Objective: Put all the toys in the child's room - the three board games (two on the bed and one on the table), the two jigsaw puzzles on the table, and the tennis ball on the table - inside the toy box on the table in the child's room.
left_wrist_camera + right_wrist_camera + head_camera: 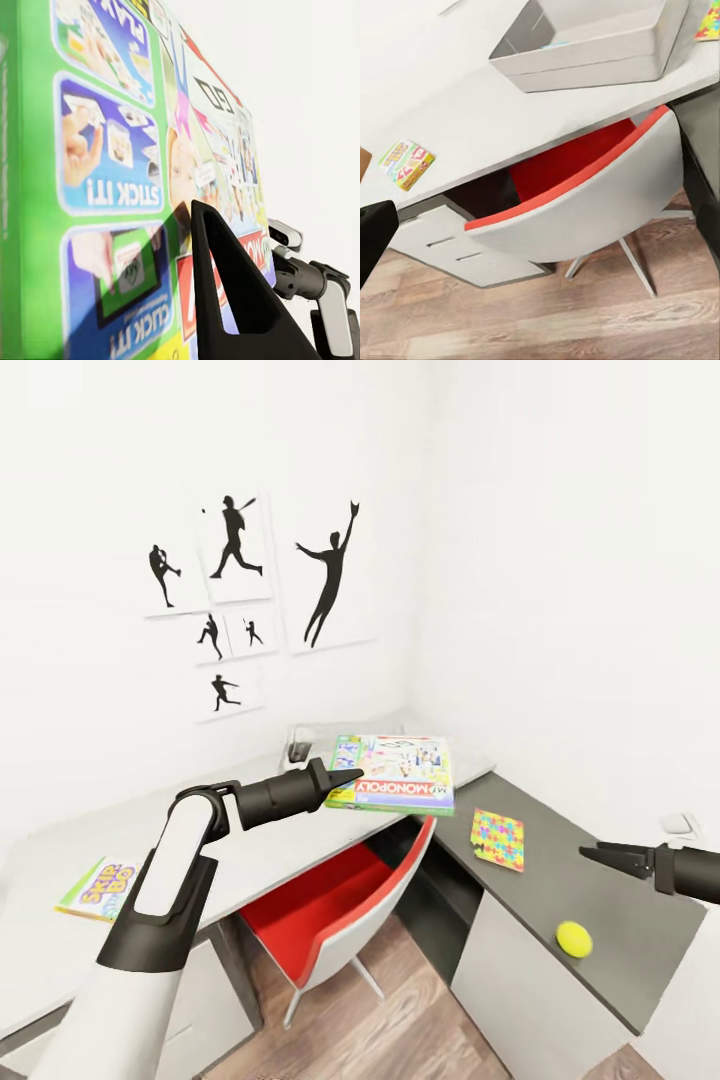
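Left end effector [345, 776] apparently grasping Monopoly [400, 772] | red chair [335, 905] below | right unclear

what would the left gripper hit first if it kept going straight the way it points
Most likely the Monopoly box. The left gripper points right at its near green edge, and the left wrist view has the box face very close alongside a finger; contact can't be confirmed.

The Monopoly box [395, 772] is green-edged with a busy printed lid and a red logo band; the Skip-Bo box [98, 887] is yellow, green and red. The jigsaw [498, 838] mixes yellow, pink, green, blue and orange, and the ball [574, 938] is plain yellow-green. The chair [345, 905] is white outside, red inside; 1 surface [270, 850] is pale grey, the other [610, 920] dark grey.
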{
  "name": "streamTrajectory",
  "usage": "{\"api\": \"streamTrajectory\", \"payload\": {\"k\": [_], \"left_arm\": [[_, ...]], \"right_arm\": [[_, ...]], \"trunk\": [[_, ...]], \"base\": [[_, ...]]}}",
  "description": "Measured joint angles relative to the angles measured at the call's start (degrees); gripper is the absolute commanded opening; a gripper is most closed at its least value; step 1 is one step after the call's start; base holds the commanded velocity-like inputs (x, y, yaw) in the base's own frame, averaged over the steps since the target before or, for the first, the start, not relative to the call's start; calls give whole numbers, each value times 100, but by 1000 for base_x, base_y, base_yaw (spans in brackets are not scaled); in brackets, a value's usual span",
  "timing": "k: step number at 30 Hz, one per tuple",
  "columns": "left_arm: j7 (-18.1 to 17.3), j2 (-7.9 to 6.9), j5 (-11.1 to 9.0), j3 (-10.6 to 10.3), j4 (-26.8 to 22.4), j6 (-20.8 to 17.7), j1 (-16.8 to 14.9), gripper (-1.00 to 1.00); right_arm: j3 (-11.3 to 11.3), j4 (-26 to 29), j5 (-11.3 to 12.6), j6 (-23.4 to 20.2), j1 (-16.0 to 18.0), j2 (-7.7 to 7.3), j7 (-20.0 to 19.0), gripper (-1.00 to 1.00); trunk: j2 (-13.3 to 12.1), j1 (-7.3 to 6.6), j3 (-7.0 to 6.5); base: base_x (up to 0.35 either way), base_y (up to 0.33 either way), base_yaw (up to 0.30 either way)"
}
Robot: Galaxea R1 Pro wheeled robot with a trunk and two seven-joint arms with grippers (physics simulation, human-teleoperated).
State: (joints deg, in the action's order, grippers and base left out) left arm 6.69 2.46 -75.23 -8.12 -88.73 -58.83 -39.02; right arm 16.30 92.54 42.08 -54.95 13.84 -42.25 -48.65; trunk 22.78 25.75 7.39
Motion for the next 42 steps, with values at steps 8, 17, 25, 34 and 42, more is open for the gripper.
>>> {"api": "streamTrajectory", "payload": {"k": [8,17,25,34,42], "left_arm": [[1,5,2,-14,-2,0,-1,-100],[1,5,2,-16,-2,0,-1,-100],[0,6,-31,-16,-2,3,-2,-100],[0,7,-30,-13,7,3,-3,-100],[3,7,-25,-16,13,2,-3,-100]], "right_arm": [[-5,0,0,0,-4,-1,0,100],[-10,0,2,0,-4,0,0,100],[10,1,4,2,-6,1,-10,100],[3,1,6,101,-10,0,-36,100],[15,1,5,137,-11,-1,-51,100]], "trunk": [[0,0,0],[0,0,0],[0,0,0],[1,0,0],[1,-2,0]], "base": [[0,0,296],[0,0,295],[0,0,238],[1,0,50],[137,0,7]]}}
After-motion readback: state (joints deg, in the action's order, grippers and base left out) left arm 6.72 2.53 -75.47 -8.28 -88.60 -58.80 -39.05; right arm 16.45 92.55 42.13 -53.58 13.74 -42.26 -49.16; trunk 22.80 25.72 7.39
